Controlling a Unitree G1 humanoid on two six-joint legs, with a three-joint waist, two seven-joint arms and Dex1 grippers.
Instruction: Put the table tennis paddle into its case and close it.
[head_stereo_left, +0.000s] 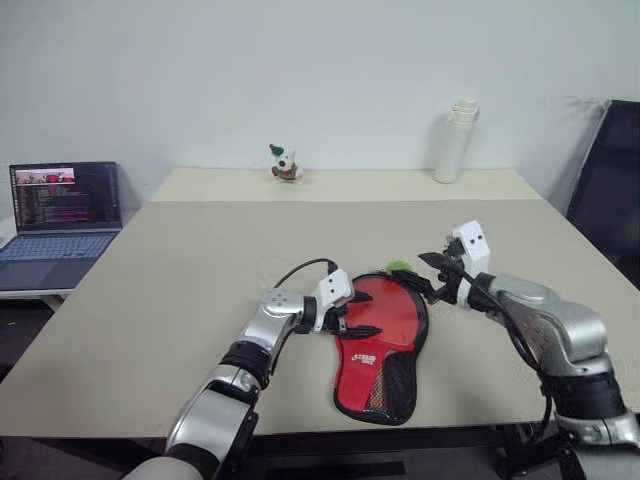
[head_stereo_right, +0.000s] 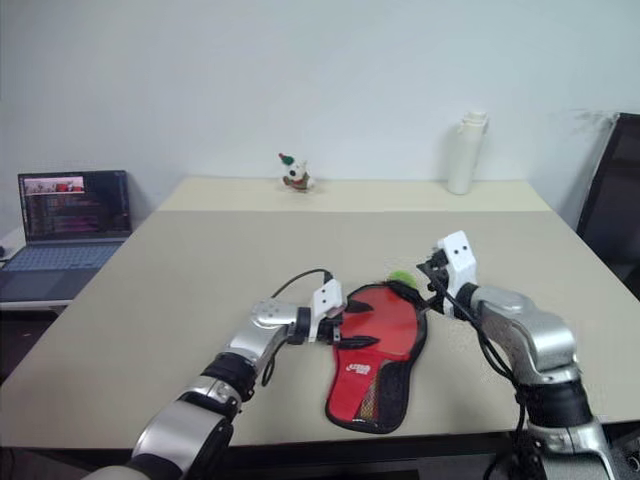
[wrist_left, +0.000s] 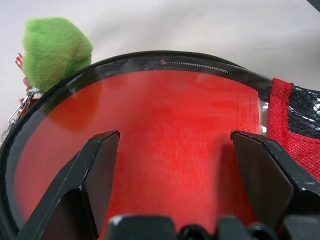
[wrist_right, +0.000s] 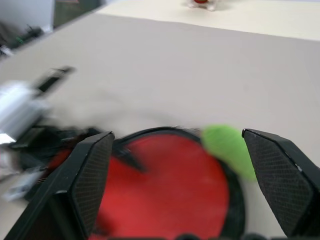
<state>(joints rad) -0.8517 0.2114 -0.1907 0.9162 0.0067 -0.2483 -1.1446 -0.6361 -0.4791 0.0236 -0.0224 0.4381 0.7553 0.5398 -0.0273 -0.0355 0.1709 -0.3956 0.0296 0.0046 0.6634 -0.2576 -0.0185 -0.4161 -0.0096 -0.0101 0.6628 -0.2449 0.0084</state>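
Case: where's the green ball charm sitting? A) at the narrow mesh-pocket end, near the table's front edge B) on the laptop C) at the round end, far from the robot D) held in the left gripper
C: the green ball charm lies on the table at the case's round far end, apart from both open grippers.

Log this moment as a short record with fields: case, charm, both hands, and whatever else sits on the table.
case: red side up, flat on the table, near the front edge
green ball charm: at the case's round end
paddle: inside the case; red face visible through the clear window
left hand: open, over the case's round part
right hand: open, beside the charm, holding nothing
far edge: small figurine, white bottle
beside table: open laptop
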